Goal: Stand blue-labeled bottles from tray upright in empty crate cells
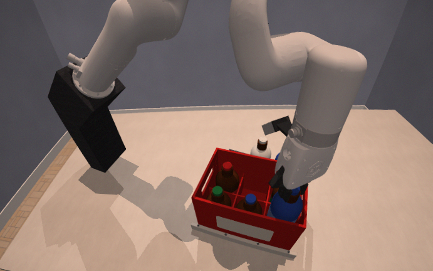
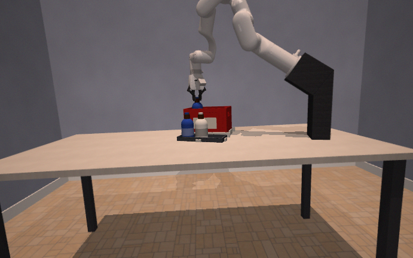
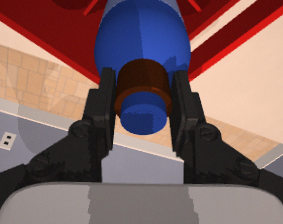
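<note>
Blue round-shouldered bottle (image 1: pixel 286 206) (image 2: pixel 196 105) (image 3: pixel 142 37) sits partly inside the red plastic crate (image 1: pixel 244 220) (image 2: pixel 223 118) (image 3: pixel 52 55) — claw (image 1: pixel 291 193) (image 2: pixel 196 99) (image 3: pixel 143 87) clamped on its neck. Left: release, then the second blue bottle (image 1: pixel 277 157) (image 2: pixel 187 125) on the black tray (image 2: pixel 214 140).

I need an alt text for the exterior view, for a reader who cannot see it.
A robot gripper grips a blue bottle by its neck at a red crate on a table. In front of the crate, a second blue bottle and a white bottle stand upright on a black tray.
</note>
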{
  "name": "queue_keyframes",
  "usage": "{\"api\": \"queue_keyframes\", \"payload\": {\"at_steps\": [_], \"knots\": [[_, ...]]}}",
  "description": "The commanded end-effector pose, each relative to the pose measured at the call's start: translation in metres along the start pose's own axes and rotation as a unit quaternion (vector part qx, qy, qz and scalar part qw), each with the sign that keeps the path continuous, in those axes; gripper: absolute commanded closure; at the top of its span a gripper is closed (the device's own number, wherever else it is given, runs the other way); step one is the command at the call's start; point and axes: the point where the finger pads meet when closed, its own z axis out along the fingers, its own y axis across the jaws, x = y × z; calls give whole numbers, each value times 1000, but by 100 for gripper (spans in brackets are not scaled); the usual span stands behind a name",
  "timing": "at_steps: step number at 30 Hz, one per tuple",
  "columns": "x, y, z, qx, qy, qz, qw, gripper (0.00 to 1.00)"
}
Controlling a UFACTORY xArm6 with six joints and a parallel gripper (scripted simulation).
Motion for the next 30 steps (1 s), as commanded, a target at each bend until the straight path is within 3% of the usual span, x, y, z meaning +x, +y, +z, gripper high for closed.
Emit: {"api": "queue_keyframes", "payload": {"at_steps": [1,30], "knots": [[-1,1,3,-1,-2,0,1000,100],[-1,1,20,-1,-2,0,1000,100]]}}
